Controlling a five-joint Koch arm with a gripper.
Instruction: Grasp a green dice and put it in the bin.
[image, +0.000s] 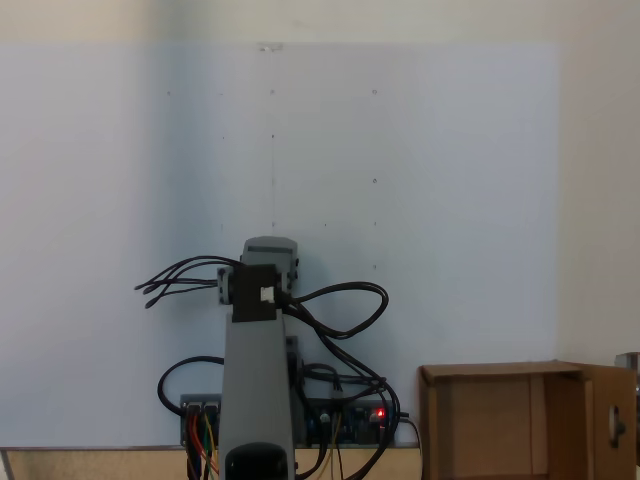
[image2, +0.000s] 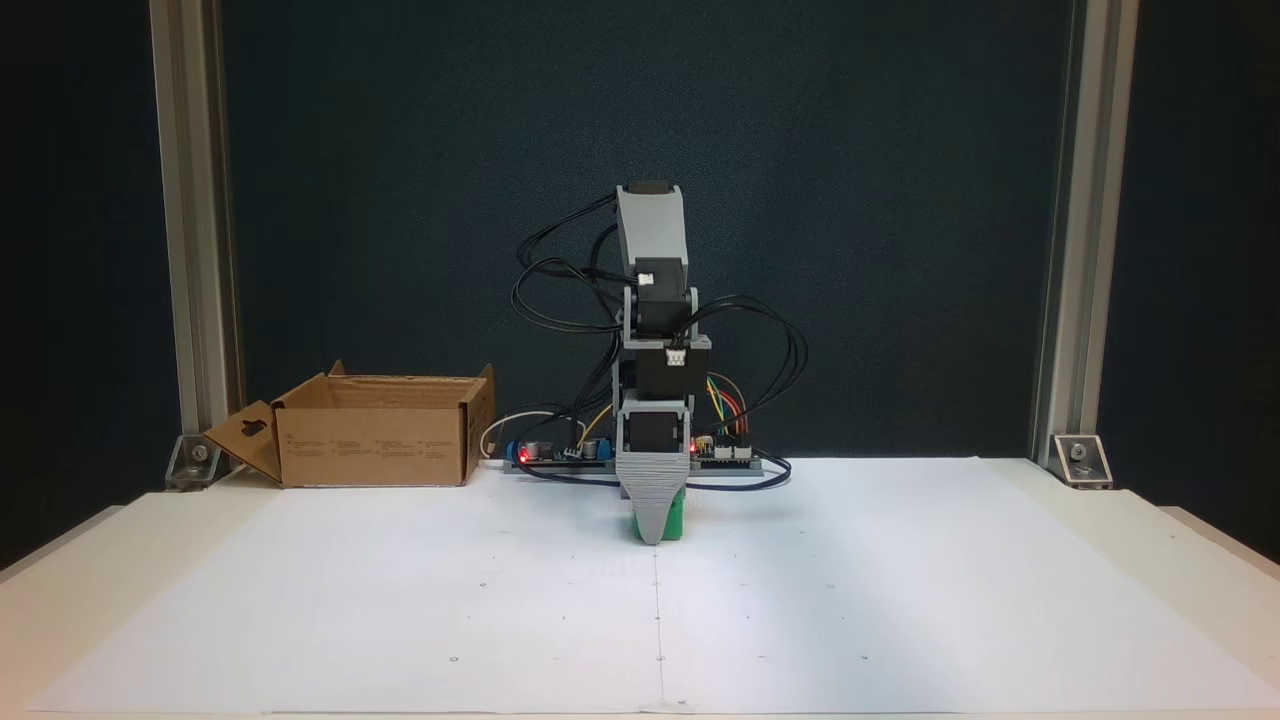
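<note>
The green dice (image2: 679, 519) sits on the white sheet just in front of the arm's base. My gripper (image2: 656, 532) is lowered straight onto it, and its grey front finger (image2: 655, 495) covers the middle of the cube, so green shows on either side. The other jaw is hidden behind this one, so open or shut cannot be told. The bin (image2: 375, 443), a brown cardboard box with open flaps, stands at the back left of the table, well apart from the gripper. In a fixed view from behind, the bin (image: 500, 415) is at the lower right and the arm (image: 260, 370) hides the dice.
The controller boards and cables (image2: 560, 452) lie on both sides of the arm's base. Aluminium posts (image2: 190, 230) stand at both back corners. The white sheet (image2: 900, 600) stretches wide in front and to the right.
</note>
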